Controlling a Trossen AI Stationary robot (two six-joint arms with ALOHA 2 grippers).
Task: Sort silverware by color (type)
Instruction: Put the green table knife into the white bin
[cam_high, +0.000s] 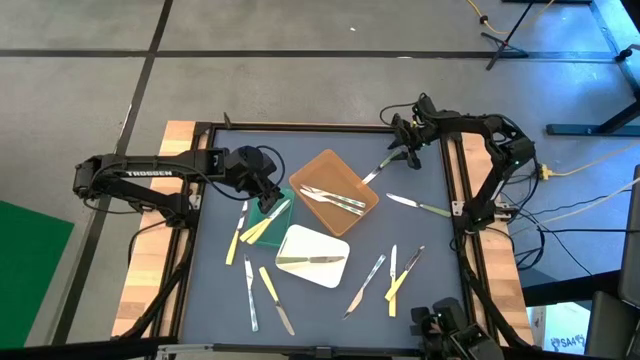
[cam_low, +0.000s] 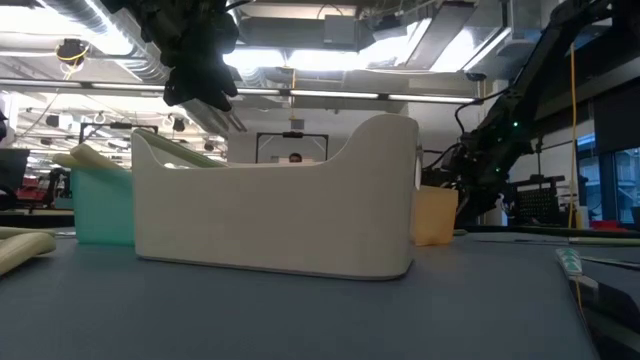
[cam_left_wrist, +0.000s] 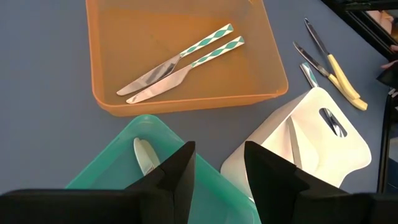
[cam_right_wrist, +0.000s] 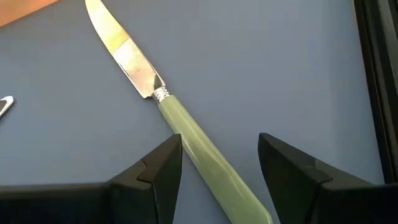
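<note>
Your right gripper (cam_right_wrist: 217, 165) hovers, fingers spread, over the green-handled knife (cam_right_wrist: 186, 134) at two o'clock on the table: you look set to pick. Lower, straddle the handle, pinch. At nine o'clock your left gripper (cam_left_wrist: 217, 168), spread and empty, hangs over the green tray (cam_left_wrist: 118, 168); the brown tray (cam_high: 335, 190) sits between.

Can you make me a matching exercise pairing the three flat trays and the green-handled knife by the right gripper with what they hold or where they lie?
Things:
1. flat orange-brown tray
2. flat white tray
3. flat teal-green tray
4. pale green-handled metal knife

States:
A. bare on the blue mat
B. holds two knives with diamond-patterned handles
C. under the left gripper
D. holds one utensil

Pairs: 1-B, 2-D, 3-C, 4-A
</note>
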